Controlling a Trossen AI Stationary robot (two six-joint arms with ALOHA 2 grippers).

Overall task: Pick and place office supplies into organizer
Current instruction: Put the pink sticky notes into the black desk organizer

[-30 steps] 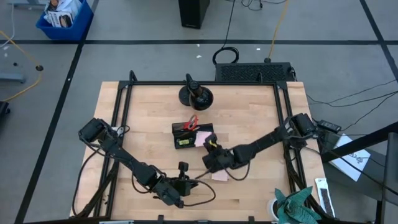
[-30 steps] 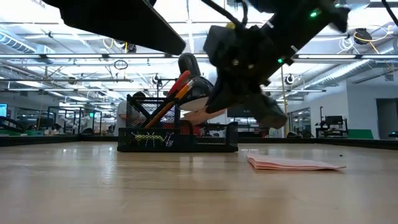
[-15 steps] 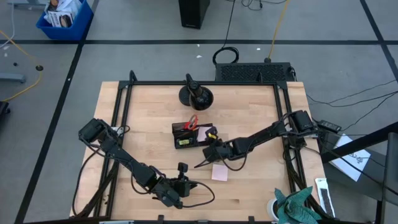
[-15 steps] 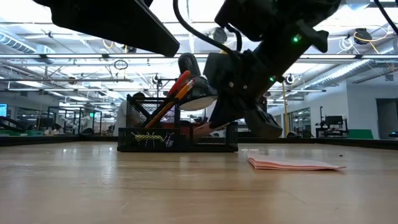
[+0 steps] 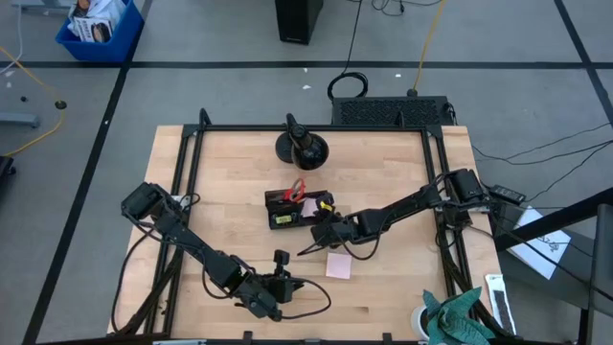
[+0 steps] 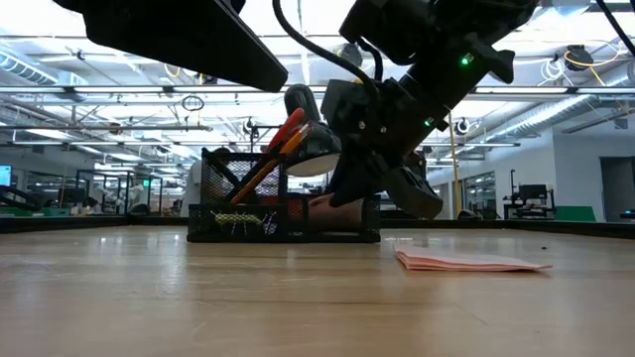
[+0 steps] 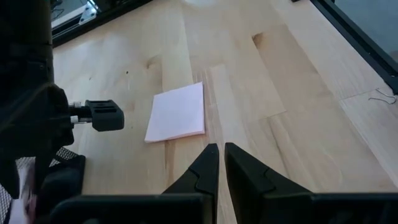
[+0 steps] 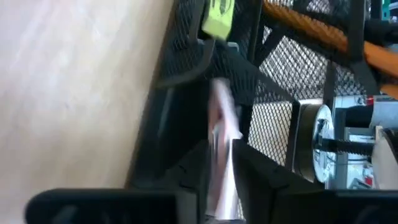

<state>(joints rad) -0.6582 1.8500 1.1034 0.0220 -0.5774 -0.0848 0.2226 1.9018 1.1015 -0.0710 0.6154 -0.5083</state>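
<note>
The black mesh organizer (image 5: 281, 217) (image 6: 248, 224) stands mid-table. It holds red-handled scissors (image 5: 297, 186), orange pencils (image 6: 264, 167) and a small yellow item (image 8: 217, 17). My right gripper (image 5: 320, 226) (image 8: 221, 177) is at the organizer's right end, slightly open and letting go of a pink sticky-note pad (image 8: 221, 134). A second pink pad (image 5: 338, 264) (image 7: 177, 114) lies flat on the table. My left gripper (image 5: 287, 285) (image 7: 218, 167) hovers near the front edge, shut, its fingers pointing toward that pad. My right gripper has the pink pad's near end (image 8: 219, 163) between its two fingers, which are opening. The fingers slant down toward the organizer from the table's right and near side. The pad stands on edge, with its far end (image 8: 222, 93) against the organizer's mesh wall (image 8: 186, 53).
A round black stand base (image 5: 301, 147) sits at the far middle of the table. Black frame rails (image 5: 188, 163) run along the table's sides. A teal cloth (image 5: 460, 321) lies at the near right corner, and a blue bin (image 5: 96, 29) stands on the floor beyond.
My right gripper has carried the pink pad toward the table's far edge and a little down, up to the organizer's right end, turning its wrist on the way. The pad on the table has not moved.
</note>
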